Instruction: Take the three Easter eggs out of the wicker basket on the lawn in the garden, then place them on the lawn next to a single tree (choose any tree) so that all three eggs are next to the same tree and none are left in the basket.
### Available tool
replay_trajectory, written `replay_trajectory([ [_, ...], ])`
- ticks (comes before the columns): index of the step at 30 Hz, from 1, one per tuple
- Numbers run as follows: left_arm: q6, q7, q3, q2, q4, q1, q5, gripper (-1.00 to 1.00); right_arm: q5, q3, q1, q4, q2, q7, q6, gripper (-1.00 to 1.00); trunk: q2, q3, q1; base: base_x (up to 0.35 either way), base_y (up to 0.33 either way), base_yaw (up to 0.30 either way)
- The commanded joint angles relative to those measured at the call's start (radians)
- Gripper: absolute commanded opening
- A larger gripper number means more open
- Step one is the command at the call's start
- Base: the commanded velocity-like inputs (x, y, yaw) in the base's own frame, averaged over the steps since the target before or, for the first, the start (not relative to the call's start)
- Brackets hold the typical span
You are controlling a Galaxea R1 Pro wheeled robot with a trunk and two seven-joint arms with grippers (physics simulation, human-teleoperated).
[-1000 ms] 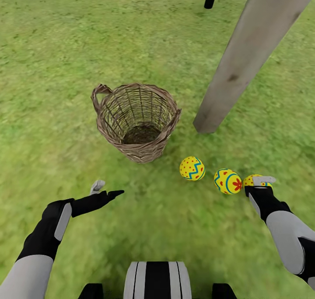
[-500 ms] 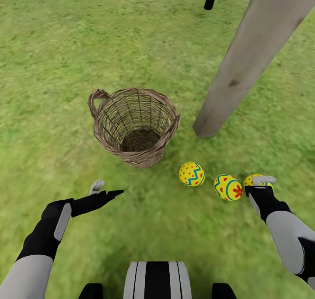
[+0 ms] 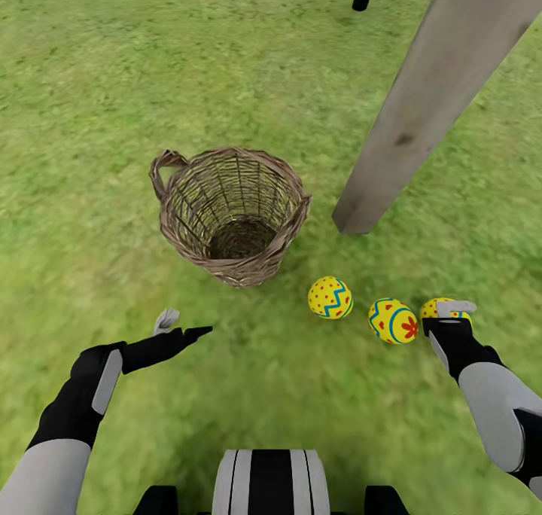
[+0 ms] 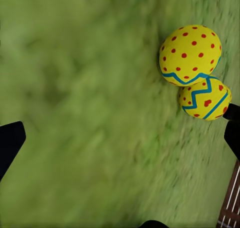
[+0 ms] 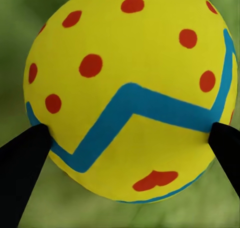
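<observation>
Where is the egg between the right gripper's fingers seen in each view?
Head view: the egg lies at lower right, rightmost of three, at the right gripper.
Right wrist view: it sits in the middle, very large.
Shared landmark: the gripper's fingers touching its two sides.

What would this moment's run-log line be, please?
brown wicker basket: empty | yellow eggs on grass: two | right tool: shut on third yellow egg | left tool: open

an outdoor garden in a simulator: mottled green lawn all around, a thick pale tree trunk rising from the grass.
</observation>
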Motion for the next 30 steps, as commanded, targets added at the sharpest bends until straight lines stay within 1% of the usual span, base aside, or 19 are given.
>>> replay_trajectory([
  [1, 0.004, -0.003, 0.001, 0.000, 0.002, -0.001, 0.000, 1.00, -0.017, 0.003, 0.000, 0.018, 0.001, 0.014, 0.000, -1.00, 0.000, -0.001, 0.000, 0.000, 0.000, 0.000],
  [3, 0.004, -0.003, 0.002, 0.000, 0.002, -0.001, 0.000, 1.00, -0.017, 0.003, 0.000, 0.018, 0.001, 0.014, -0.001, -1.00, 0.000, -0.001, 0.000, 0.000, 0.000, 0.000],
  [4, 0.004, -0.003, 0.002, 0.000, 0.002, -0.001, 0.000, 1.00, -0.017, 0.003, 0.000, 0.018, 0.001, 0.014, -0.002, 1.00, 0.000, -0.001, 0.000, 0.000, 0.000, 0.000],
  [6, 0.004, -0.003, 0.002, 0.000, 0.002, -0.001, 0.000, 1.00, -0.017, 0.003, 0.000, 0.018, 0.001, 0.015, -0.002, 1.00, 0.000, -0.001, 0.000, 0.000, 0.000, 0.000],
  [16, 0.004, -0.002, -0.002, 0.000, -0.001, -0.001, -0.002, 1.00, -0.017, 0.003, 0.000, 0.017, 0.002, 0.014, -0.006, 1.00, 0.002, 0.038, -0.004, 0.000, 0.000, 0.000],
  [21, 0.005, 0.007, -0.002, 0.000, 0.004, -0.001, -0.003, 1.00, -0.017, 0.003, 0.000, -0.004, 0.006, 0.011, -0.002, 1.00, 0.004, 0.057, -0.006, 0.000, 0.000, 0.000],
  [23, 0.006, 0.007, 0.000, 0.001, 0.007, -0.001, -0.004, 1.00, -0.017, 0.003, 0.000, -0.047, 0.006, 0.011, 0.007, 1.00, 0.004, 0.065, -0.007, 0.000, 0.000, 0.000],
  [25, 0.006, 0.007, 0.004, 0.006, 0.008, -0.001, -0.006, 1.00, -0.017, 0.006, 0.002, -0.110, 0.007, 0.010, 0.050, 1.00, 0.004, 0.073, -0.008, 0.000, 0.000, 0.000],
  [30, 0.006, 0.004, 0.005, 0.007, 0.008, -0.001, -0.008, 1.00, -0.019, 0.004, 0.002, -0.122, 0.006, 0.010, 0.072, 1.00, 0.006, 0.092, -0.010, 0.000, 0.000, 0.000],
])
